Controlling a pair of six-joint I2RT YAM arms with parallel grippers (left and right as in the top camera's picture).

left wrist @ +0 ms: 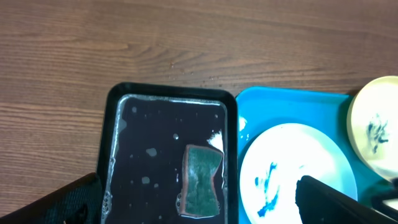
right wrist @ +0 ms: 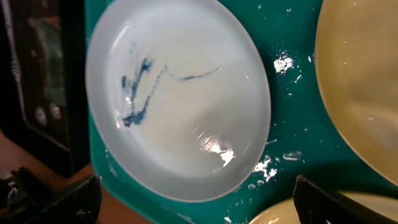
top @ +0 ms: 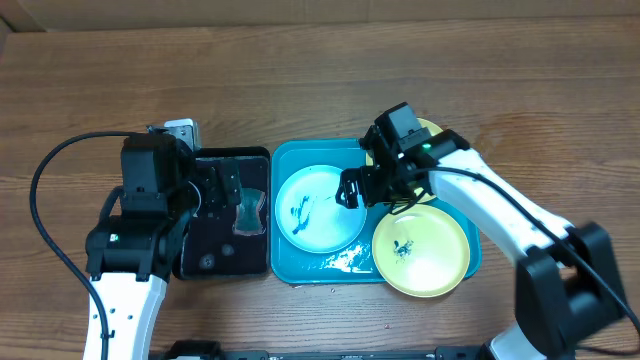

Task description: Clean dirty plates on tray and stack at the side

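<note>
Right arm (top: 490, 205) extends over tray (top: 285, 155), jaws spread wide above smudged blue plate (top: 320, 210). Left arm (top: 140, 240) over black tray (top: 255, 165), jaws likewise parted, sponge (left wrist: 202, 180) below. Wooden surface (top: 300, 80).

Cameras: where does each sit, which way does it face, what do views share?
Overhead: fixed above the table, facing straight down; left arm, right arm, tray and black tray show.
Left wrist: above the black tray, facing down at the sponge; left fingers at bottom corners.
Right wrist: close over the pale blue plate, facing down; right fingers at bottom corners.
Shared: all three show the smudged pale blue plate.
</note>
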